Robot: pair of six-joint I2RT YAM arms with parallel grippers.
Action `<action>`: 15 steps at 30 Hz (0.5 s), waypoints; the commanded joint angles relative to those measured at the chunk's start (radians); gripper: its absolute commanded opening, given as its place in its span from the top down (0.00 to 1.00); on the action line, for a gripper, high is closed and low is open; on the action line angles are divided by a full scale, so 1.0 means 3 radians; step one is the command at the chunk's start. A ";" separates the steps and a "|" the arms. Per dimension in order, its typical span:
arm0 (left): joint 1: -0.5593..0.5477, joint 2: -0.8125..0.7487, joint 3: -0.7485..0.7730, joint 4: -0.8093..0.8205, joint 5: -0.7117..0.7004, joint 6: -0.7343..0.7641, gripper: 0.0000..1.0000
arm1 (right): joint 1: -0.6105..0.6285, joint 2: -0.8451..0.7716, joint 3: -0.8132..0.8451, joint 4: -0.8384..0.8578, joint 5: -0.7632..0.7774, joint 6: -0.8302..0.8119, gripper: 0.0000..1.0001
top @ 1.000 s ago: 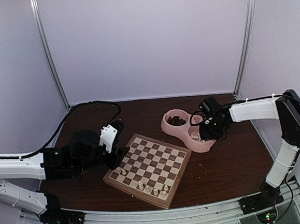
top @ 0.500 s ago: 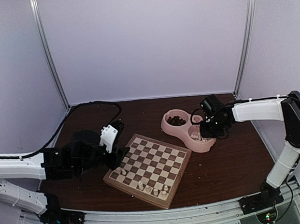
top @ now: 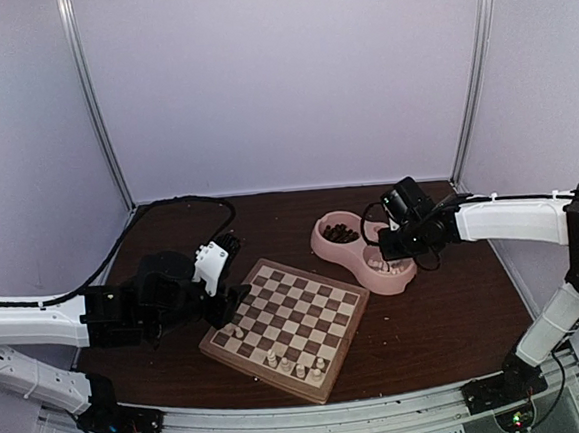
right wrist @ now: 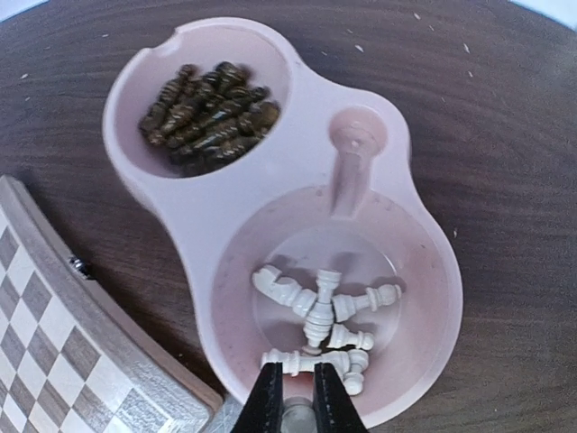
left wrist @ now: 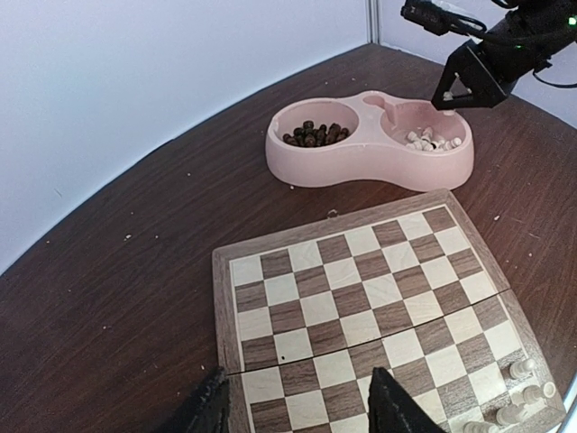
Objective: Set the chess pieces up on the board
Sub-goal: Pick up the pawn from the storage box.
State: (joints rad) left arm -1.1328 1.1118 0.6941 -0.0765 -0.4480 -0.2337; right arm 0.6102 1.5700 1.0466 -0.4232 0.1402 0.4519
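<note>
Dark brown wood makes up the table, the biggest thing we see, with pale walls standing around it. The left arm reaches in low from the left edge. The right arm stretches in from the right side.

The board lies flat near the middle of the table, turned at an angle, with one corner pointing toward the pink bowl. That bowl sits just beyond the board's far right side, close to it but apart.

The left gripper hangs over the board's left edge with its two dark fingers spread wide and nothing between them. The right gripper hovers above the bowl's right-hand compartment. Its fingers are drawn almost together on a cream piece that lies crosswise at their tips. In the left wrist view we make out a pale speck at that same tip.

More cream chess pieces lie tumbled in the compartment below it. A few others stand upright on the board along its near edge, and one stands alone by the left edge. The dark brown pieces are heaped in the bowl's other compartment.
</note>
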 commanded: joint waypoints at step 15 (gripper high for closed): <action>0.0048 -0.0062 0.0037 0.0143 -0.0231 -0.0063 0.43 | 0.1596 0.0227 -0.0022 0.1121 -0.0190 -0.1246 0.94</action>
State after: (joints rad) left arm -1.1324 1.1141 0.6941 -0.0757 -0.4923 -0.2363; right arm 1.0416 1.5837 1.0378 -0.1596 0.1120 0.1543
